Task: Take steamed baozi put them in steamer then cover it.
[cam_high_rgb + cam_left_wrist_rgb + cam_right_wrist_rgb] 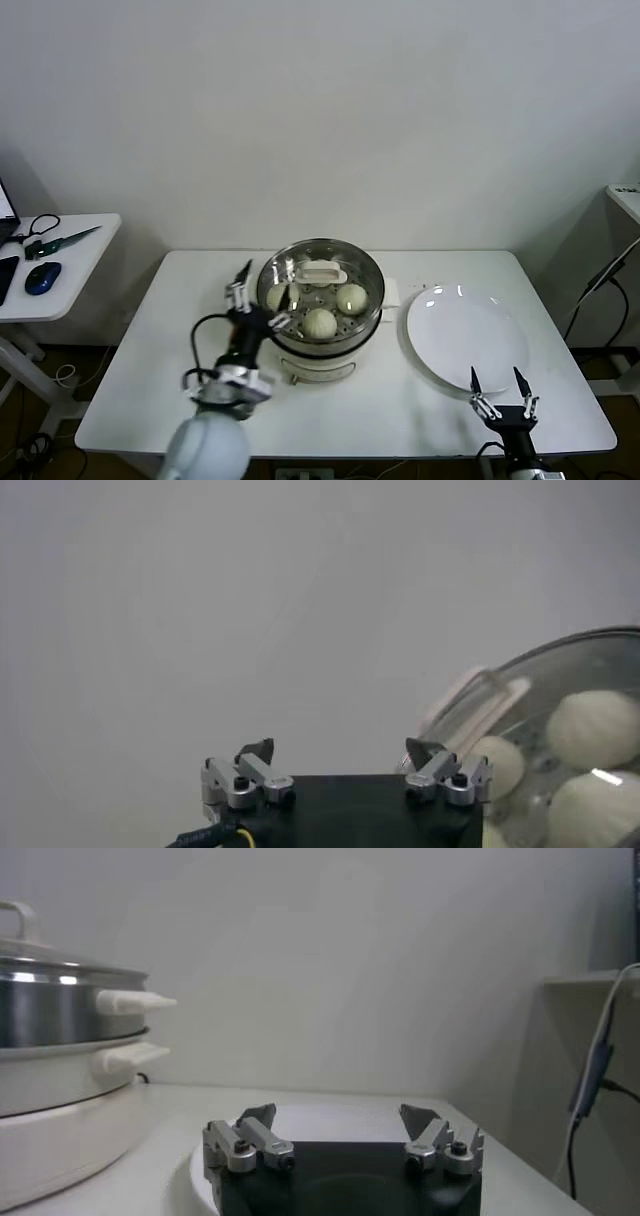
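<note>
The steamer [318, 352] stands mid-table, its steel basket on a cream base. A clear glass lid [370, 275] with a white handle [322, 271] sits on it. Through the glass I see four baozi [351, 298], [320, 323], [278, 296]. My left gripper [258, 300] is open at the steamer's left rim, with nothing between its fingers. The left wrist view shows the left gripper [338, 750] beside the lid [560, 670], with the baozi [595, 725] under it. My right gripper [500, 385] hangs open and holds nothing at the near edge of the white plate [465, 335].
The plate lies bare to the right of the steamer [50, 1008]; it shows under the right gripper [338, 1113] as the plate [195, 1173]. A side table [70, 280] at far left holds scissors [55, 240] and a blue mouse [42, 277]. A cable [600, 285] hangs at right.
</note>
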